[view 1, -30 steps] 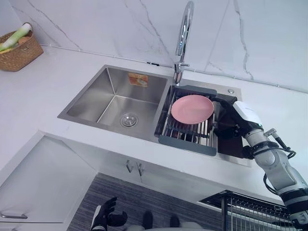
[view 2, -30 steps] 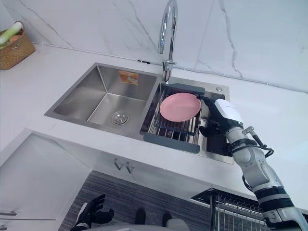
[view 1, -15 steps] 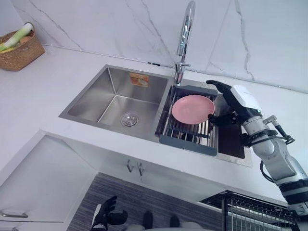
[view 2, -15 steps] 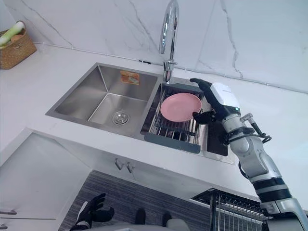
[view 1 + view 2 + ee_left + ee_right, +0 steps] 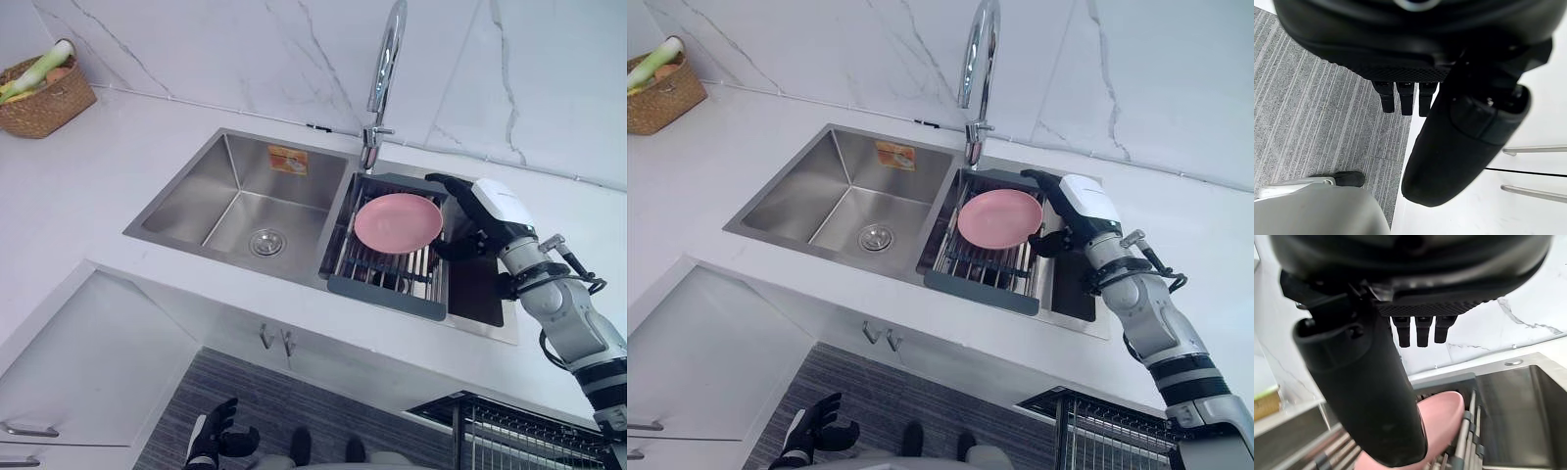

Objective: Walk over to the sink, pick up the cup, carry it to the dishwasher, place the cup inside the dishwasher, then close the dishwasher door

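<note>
My right hand (image 5: 487, 217) hovers over the right end of the sink (image 5: 196, 171), just right of a pink plate (image 5: 397, 222) that leans in a dark dish rack (image 5: 387, 284). Its fingers are straight and spread, with nothing in them; the right wrist view has the thumb (image 5: 1361, 391) stretched out above the plate (image 5: 1442, 421). A dark strip of basin (image 5: 475, 289) lies below the hand, to the right of the rack. My left hand (image 5: 211, 441) hangs low over the grey floor with relaxed fingers and holds nothing.
A tall chrome faucet (image 5: 385, 59) rises behind the rack. The left basin has a round drain (image 5: 265, 242). A wicker basket (image 5: 44, 98) with vegetables sits far left on the white counter. A wire dishwasher rack (image 5: 509, 441) shows at lower right, white cabinet doors (image 5: 88, 372) at lower left.
My right hand came up out of the dark basin strip beside the rack, fingers still spread, and holds nothing. The camera shifted slightly. The left hand stayed put.
</note>
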Robot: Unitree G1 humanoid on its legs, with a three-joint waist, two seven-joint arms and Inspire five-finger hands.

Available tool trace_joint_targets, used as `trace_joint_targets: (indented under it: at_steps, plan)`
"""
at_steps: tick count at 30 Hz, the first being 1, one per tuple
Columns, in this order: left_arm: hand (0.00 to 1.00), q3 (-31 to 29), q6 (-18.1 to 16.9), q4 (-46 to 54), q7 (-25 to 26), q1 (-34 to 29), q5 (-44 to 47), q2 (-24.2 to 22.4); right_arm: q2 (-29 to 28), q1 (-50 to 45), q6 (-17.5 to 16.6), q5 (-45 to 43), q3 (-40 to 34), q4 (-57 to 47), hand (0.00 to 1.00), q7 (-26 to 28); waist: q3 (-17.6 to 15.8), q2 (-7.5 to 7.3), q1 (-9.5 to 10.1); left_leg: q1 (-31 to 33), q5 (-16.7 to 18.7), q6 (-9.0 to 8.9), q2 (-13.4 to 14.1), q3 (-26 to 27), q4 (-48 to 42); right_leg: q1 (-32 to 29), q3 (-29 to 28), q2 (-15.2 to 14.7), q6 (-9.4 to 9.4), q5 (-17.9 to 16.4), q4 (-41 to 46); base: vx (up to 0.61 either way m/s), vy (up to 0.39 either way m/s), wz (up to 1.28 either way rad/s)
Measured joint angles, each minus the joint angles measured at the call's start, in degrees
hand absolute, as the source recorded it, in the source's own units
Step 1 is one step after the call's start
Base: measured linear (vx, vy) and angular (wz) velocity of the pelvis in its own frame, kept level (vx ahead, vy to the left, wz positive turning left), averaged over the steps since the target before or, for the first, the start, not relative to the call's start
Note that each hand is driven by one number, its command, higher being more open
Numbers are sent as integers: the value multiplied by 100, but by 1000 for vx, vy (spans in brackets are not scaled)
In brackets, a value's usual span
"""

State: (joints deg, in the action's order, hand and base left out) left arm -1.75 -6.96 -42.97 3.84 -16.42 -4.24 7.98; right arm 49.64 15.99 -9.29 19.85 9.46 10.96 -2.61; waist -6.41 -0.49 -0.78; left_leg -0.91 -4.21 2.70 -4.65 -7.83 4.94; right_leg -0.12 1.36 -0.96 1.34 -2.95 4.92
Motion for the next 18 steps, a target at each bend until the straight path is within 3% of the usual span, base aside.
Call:
trace_joint_targets:
  at_steps: [18]
  plan:
    - [90, 11, 0, 2, 0, 1, 12, 8, -2, -93, 8, 1, 12, 223, 90, 124, -23, -14, 6, 74, 0, -2, -1, 4, 0, -75, -2, -1, 0, -1, -5, 0, 0, 0]
